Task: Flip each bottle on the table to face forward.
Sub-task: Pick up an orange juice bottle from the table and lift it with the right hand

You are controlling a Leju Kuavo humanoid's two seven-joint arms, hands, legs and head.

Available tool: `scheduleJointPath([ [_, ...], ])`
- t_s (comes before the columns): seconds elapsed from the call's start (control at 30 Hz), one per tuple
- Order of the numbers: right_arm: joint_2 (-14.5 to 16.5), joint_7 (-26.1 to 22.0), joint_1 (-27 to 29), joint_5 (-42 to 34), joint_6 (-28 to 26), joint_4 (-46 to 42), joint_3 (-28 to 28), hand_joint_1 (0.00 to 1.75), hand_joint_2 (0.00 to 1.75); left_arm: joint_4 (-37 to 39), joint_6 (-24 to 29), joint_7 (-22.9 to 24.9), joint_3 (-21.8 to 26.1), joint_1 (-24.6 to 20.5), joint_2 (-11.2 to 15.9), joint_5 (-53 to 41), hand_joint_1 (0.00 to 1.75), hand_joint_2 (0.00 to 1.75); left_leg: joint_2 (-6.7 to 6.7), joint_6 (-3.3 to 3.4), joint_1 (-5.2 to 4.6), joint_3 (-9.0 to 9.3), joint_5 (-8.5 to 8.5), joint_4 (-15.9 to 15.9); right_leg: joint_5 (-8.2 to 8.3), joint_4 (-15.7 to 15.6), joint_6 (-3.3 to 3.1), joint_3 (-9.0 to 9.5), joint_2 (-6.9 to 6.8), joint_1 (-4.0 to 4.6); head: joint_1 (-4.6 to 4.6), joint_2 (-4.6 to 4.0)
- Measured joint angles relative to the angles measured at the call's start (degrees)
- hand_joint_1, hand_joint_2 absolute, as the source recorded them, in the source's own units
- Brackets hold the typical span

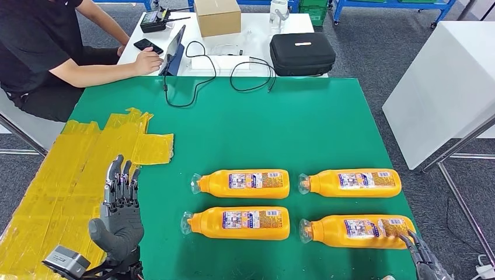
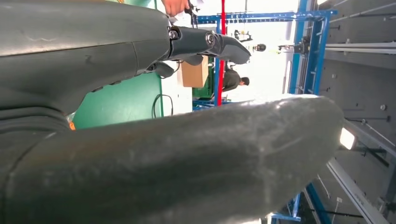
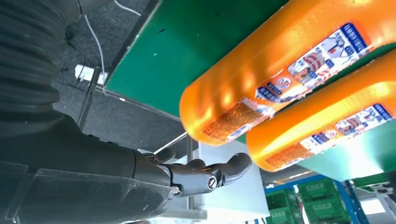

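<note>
Bottles (image 1: 245,183) lie flat in two rows on the green worktop (image 1: 262,128). Right hand (image 1: 425,256) touches the near right bottle (image 1: 357,231), fingers (image 3: 205,175) apart. Left hand (image 1: 119,213) is far away, fingers spread.

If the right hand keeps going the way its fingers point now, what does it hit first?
Most likely the base end of the near-right orange bottle: the right hand sits just short of it, fingertips aimed at that end. Whether they already touch is unclear.
</note>
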Motion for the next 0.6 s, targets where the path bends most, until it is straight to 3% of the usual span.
scheduleJointPath([
  [0.43,-0.7,0.2,-1.4,1.8,-2.0,4.4,2.8,0.00,1.75,0.0,-0.4,0.0,0.0,0.0,0.1,0.0,0.00,0.00,0.00,0.00,0.00,-0.01,0.00,0.0,0.00,0.0,0.00,0.00,0.00,0.00,0.01,0.00],
  [0.6,-1.8,2.7,-1.1,-0.3,-3.9,5.4,5.9,0.00,1.75,0.0,-0.5,0.0,0.1,0.0,0.1,-0.1,0.00,0.00,0.00,0.00,0.00,-0.01,0.00,0.0,0.00,0.0,0.00,-0.01,0.00,0.00,0.01,0.00],
])
